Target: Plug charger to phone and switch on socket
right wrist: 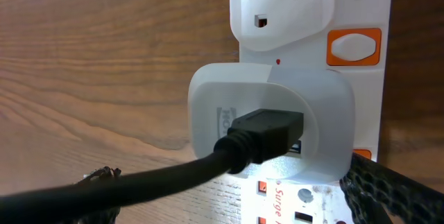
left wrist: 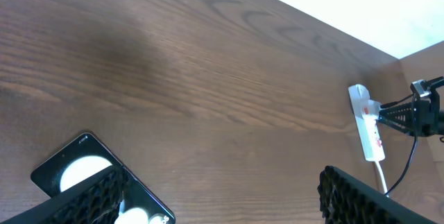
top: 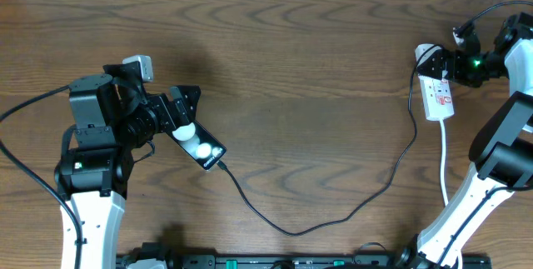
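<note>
Both the left end effector [top: 185, 111] and right end effector [right wrist: 239, 186] were spread wide; the switch [right wrist: 354, 46] was best pressed squarely, clear of the adapter [right wrist: 277, 120].

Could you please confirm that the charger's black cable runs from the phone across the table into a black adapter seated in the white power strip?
Not quite: the adapter is white, not black, as the right wrist view shows. The rest stands: the charger has a black cable that runs from the phone across the table into that adapter, seated in the white power strip.
</note>
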Controlling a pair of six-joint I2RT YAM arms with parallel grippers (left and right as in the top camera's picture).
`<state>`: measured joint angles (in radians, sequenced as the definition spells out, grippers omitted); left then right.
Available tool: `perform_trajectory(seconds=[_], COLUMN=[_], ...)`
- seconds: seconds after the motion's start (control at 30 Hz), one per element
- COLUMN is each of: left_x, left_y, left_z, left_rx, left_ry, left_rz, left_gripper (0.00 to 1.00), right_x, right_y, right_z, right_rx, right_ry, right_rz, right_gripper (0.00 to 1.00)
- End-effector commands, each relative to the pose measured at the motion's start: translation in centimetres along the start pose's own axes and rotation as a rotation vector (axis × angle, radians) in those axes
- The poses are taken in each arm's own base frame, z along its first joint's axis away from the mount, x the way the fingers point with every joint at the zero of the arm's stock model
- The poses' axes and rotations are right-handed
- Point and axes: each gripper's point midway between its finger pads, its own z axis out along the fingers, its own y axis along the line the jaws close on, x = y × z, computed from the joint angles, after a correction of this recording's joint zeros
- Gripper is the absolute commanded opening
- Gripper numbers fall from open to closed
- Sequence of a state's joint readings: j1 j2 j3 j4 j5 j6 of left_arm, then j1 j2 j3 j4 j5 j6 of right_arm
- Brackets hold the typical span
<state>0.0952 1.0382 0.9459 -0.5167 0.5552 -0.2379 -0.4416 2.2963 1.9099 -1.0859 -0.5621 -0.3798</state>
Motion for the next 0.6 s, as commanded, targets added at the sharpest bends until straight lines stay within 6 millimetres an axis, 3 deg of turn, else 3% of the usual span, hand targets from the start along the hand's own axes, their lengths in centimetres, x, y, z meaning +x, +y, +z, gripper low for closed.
perform_trajectory(seconds=[0.0, 0.27, 0.57], left_x=[-0.4, -0.4, -0.4], left_y=[-0.5, -0.5, -0.5], left_z=[-0.2, -0.2, -0.2], left_rx=[0.014, 0.014, 0.014], left_ry=[-0.008, -0.008, -0.008], left_rz=[0.021, 0.021, 0.021], left_gripper=[0.89, 0.89, 0.89], right_x=[-0.2, 0.2, 2.4], right_y=[0.6, 0.4, 0.7], right_z=[0.6, 1.1, 4.1], right_rx=[-0.024, -0.026, -0.047], right_ry=[0.001, 0.006, 0.051], right_rz=[0.001, 0.018, 0.068], right_gripper=[0.99, 0.99, 0.99])
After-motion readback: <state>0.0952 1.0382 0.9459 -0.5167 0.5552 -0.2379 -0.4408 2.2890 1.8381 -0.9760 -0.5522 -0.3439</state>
